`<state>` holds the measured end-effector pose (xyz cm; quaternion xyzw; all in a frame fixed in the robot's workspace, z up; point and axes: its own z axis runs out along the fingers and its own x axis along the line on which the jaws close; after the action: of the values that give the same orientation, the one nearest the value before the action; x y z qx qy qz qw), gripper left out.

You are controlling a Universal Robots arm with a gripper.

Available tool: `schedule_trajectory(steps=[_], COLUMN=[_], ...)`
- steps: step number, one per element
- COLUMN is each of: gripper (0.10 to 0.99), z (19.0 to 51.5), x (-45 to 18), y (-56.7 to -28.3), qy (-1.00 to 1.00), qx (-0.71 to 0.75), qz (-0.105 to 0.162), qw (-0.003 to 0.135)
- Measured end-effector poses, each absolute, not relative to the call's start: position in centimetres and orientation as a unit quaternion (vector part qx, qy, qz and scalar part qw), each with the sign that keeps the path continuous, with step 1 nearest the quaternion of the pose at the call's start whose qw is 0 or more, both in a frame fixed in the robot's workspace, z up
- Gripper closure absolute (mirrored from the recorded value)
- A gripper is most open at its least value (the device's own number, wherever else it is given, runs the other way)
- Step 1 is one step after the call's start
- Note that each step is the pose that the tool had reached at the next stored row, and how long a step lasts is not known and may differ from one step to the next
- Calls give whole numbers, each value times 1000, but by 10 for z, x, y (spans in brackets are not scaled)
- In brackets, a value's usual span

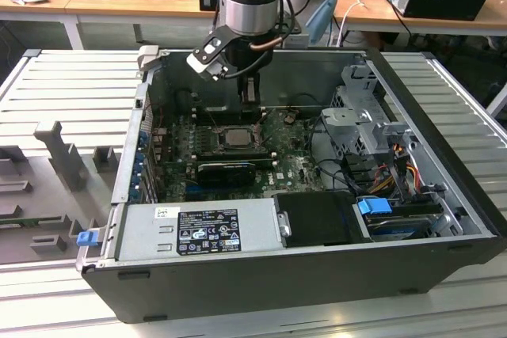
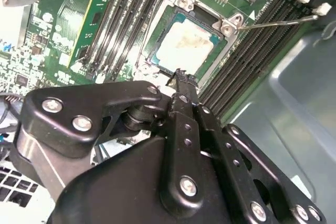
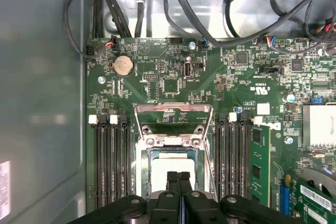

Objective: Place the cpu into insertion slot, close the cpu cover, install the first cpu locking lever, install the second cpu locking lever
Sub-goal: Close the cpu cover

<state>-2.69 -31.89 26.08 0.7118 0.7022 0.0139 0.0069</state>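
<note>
Status: the cpu lies flat inside the insertion slot, pale top face up; the first step reads as complete. The cpu cover appears swung back off the slot, with the green circuit board visible through its cut-out in the first wrist view; closing it is judged not yet done. One thin locking lever stands free in the second wrist view, angled away from the slot and not hooked down; both lever steps are judged outstanding.

Gripper: fingers clenched together with nothing between them; in both wrist views the tips hang just over the edge of the cpu; contact cannot be confirmed. In the exterior view the gripper sits at about 12 o'clock of the slot, inside the open computer case resting on the ribbed surface; the grey power supply lies at 6 o'clock of the slot.

Limits: the gripper body cuts off one edge of the cpu and slot; whether the free rod is the first or second lever cannot be told; the cover's exact angle is hard to judge from above.
</note>
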Motion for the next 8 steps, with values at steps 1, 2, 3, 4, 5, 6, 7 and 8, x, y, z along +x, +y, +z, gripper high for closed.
schedule_trajectory(steps=[1,2,3,4,5,6,7,8], gripper=[980,980,980,980,980,980,980,980], z=[263,267,267,267,267,267,268,268], x=[-27,-26,-21,-15,-13,-11,-9,-9], y=[-319,-319,-319,-319,-319,-319,-319,-319], qy=[702,702,702,702,702,702,702,702], qx=[712,712,712,712,712,712,712,712], qz=[14,14,14,14,14,14,14,14], qw=[7,7,7,7,7,7,7,7])
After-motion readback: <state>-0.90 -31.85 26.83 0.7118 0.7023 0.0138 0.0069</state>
